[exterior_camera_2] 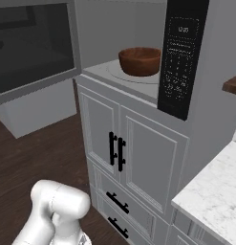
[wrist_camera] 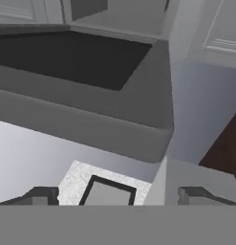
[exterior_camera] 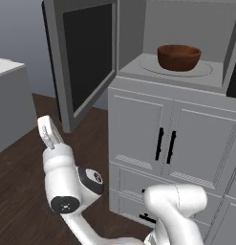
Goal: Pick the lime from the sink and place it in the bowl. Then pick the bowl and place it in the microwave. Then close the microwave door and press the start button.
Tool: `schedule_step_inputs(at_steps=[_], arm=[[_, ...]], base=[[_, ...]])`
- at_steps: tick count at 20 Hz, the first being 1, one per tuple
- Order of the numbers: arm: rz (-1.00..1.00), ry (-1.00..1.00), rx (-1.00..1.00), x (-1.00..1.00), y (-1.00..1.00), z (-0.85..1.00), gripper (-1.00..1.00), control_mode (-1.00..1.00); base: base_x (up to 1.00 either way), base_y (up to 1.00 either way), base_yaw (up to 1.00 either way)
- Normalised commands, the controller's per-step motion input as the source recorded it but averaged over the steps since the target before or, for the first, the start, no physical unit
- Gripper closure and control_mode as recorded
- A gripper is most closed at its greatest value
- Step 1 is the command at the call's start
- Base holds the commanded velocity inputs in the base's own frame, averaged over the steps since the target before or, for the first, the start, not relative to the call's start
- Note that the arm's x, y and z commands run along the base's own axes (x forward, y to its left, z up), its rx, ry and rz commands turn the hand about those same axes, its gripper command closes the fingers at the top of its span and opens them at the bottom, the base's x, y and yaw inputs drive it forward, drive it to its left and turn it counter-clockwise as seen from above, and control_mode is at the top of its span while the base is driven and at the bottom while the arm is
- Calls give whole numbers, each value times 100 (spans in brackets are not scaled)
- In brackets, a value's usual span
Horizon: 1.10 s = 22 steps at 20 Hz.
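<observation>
The microwave [exterior_camera: 138, 67] stands open, and the reddish-brown bowl [exterior_camera: 179, 56] [exterior_camera_2: 140, 61] sits on its round turntable [exterior_camera: 205, 71]. The microwave door [exterior_camera: 86, 57] [exterior_camera_2: 33, 48] is swung wide to the left, its dark window [wrist_camera: 81, 62] seen from the side in the hand view. The black control strip [exterior_camera_2: 181, 57] runs down the right side. My gripper [exterior_camera: 47, 129] [wrist_camera: 119, 196] is low, below the door's outer edge, pointing roughly level past it, open with nothing between its fingertips. The lime is hidden and the sink is out of view.
Pale cabinet doors with black handles [exterior_camera: 165, 143] [exterior_camera_2: 117, 150] and drawers stand under the microwave. A marble counter [exterior_camera_2: 215, 191] lies at the right. A grey block [exterior_camera: 9, 105] stands at the left on the dark wood floor [exterior_camera: 19, 191].
</observation>
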Motion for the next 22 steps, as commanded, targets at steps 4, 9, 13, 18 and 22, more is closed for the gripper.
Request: schedule_step_inputs(at_steps=[4, 9, 13, 18, 22], arm=[[-18, -3, 0, 62, 46, -16, -100, -100], [-19, -2, 0, 55, 54, -25, -100, -100], [-14, -6, 0, 13, 0, -4, -100, -100], [-6, -24, 9, 0, -61, 10, -100, -100], [-1, -26, 18, 0, -88, 18, -100, -100]], base=[[0, 0, 0], [0, 0, 0], [0, 0, 0], [0, 0, 0], [0, 0, 0]])
